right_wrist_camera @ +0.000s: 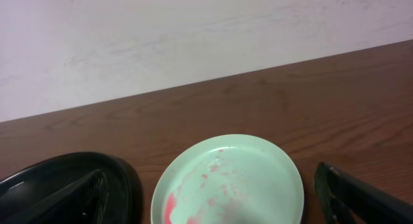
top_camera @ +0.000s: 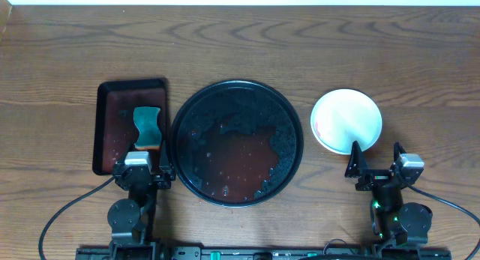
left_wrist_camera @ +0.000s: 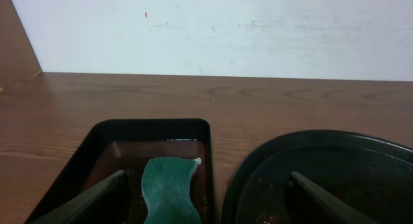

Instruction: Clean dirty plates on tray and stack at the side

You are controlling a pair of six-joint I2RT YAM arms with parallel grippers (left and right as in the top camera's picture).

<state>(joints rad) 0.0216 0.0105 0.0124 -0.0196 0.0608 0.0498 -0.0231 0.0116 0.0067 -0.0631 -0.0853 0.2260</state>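
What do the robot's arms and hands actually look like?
Both arms are black with rounded joints. The left hand and right hand each have two dark tapered fingers and a small grey box. Thin black cables trail outward; green lights glow on the right arm.

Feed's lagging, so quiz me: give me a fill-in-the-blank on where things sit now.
The left gripper and right gripper both stand ___.
The sponge lies in the rectangular tray, by the ___ gripper.
The plate rests on the table beside the round tray, by the ___ gripper.
Missing: open; left; right.
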